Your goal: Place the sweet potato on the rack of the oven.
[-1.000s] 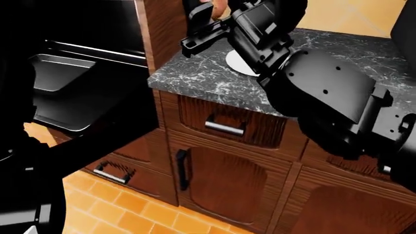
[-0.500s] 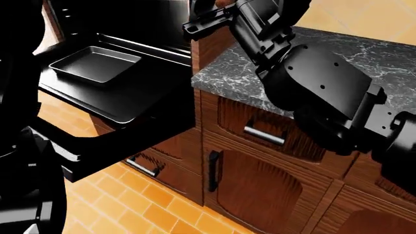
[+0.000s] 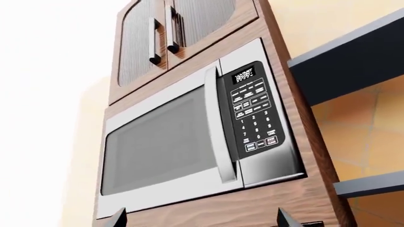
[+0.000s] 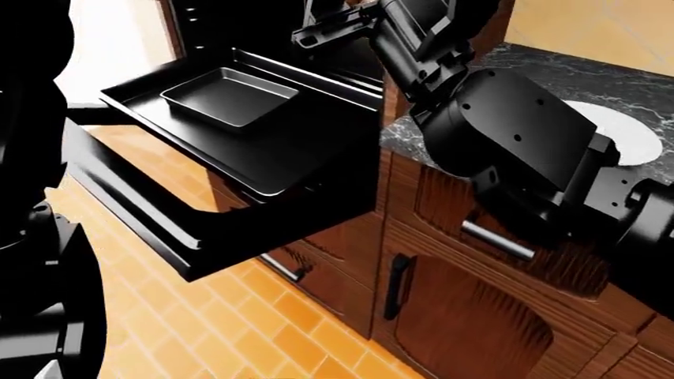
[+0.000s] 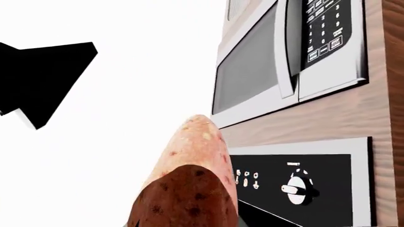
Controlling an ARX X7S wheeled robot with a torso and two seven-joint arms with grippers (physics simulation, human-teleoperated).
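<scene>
The sweet potato [image 5: 189, 184], pinkish-tan with a darker brown near end, sticks out of my right gripper [image 5: 183, 223], which is shut on it. In the head view that gripper [image 4: 335, 25] is high at the top of the picture, above the far right corner of the rack [image 4: 290, 162]. The potato is almost hidden there. The rack is pulled out of the open oven [image 4: 226, 24], over its lowered door [image 4: 158, 229]. My left gripper [image 3: 202, 223] is open and empty and faces a microwave. Its arm is the black mass at the head view's left edge.
A smaller, deeper black baking pan [image 4: 226, 96] sits on the rack's far left part. A round white plate [image 4: 623, 130] lies on the dark marble counter [image 4: 548, 67] at the right. Wooden drawers and cupboard doors [image 4: 463, 316] are below. The microwave [image 3: 183, 142] and the oven's knob panel [image 5: 296, 184] are on the wall.
The head view has swung left: the oven, rack and pan now sit nearer the middle and the plate shows at the right. My right gripper stays at the top, still holding the potato.
</scene>
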